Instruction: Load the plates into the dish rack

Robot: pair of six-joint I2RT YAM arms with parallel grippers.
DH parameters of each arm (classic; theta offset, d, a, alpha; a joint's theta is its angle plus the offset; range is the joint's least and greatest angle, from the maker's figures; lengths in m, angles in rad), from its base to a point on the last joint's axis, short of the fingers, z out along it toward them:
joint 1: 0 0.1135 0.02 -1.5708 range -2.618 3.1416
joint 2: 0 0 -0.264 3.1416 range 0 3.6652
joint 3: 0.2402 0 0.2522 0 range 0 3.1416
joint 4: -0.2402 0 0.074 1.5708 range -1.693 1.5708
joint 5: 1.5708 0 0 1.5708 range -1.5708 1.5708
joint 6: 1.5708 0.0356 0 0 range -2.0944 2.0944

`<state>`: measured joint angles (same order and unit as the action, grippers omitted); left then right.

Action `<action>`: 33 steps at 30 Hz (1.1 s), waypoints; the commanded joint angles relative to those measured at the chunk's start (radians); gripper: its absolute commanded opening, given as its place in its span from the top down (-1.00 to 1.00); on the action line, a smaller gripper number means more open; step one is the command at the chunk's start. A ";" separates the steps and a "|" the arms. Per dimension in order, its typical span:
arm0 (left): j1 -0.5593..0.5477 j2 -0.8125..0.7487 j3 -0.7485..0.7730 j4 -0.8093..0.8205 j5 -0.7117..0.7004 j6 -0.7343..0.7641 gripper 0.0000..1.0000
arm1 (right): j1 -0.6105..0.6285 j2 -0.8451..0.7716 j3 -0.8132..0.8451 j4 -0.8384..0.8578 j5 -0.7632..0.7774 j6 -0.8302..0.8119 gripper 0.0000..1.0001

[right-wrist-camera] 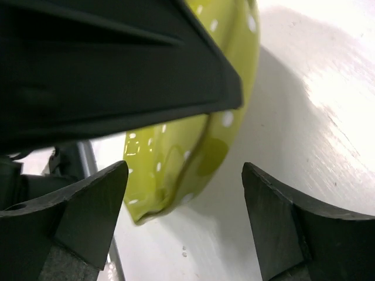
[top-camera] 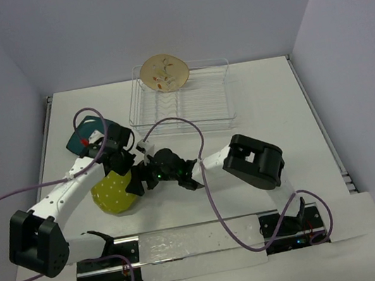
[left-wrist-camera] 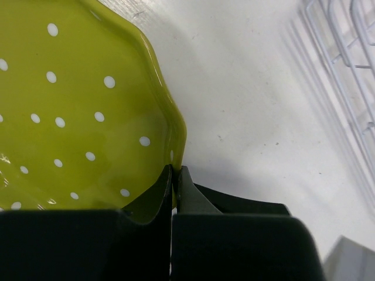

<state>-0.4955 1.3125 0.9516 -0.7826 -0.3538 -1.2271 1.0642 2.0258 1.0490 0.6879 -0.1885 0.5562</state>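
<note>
Lime-green plate (right-wrist-camera: pixel 176 158), rim clamped by left gripper (left-wrist-camera: pixel 174 175), is lying at 9 o'clock from right gripper (right-wrist-camera: pixel 186 170), jaws standing apart

You have one plate racked, one gripped, one lying loose.
Your beige floral plate (top-camera: pixel 165 72) stands on edge at the far-left end of the silvery wire dish rack (top-camera: pixel 189 108). Your lime-green dotted plate (top-camera: pixel 113 191) sits tilted in front of the rack, its scalloped rim pinched by the left fingers (left-wrist-camera: pixel 193 202). Your dark teal plate (top-camera: pixel 78 136) lies on the bench (top-camera: pixel 273 98) left of the rack, partly hidden.
</note>
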 commanded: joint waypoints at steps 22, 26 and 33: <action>-0.041 -0.160 0.273 -0.013 -0.077 0.061 -0.99 | -0.050 -0.319 -0.162 0.102 0.220 -0.186 1.00; 0.037 -0.186 0.379 -0.079 -0.222 0.094 -0.99 | -0.111 -0.505 -0.176 0.008 0.228 -0.287 1.00; 0.350 -0.235 0.237 0.134 -0.016 0.206 -0.99 | -0.264 -0.763 -0.066 -0.238 0.187 -0.582 1.00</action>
<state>-0.2809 1.0775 1.2709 -0.7669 -0.4621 -1.1185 0.8735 1.4381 0.8412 0.4419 -0.0017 0.2026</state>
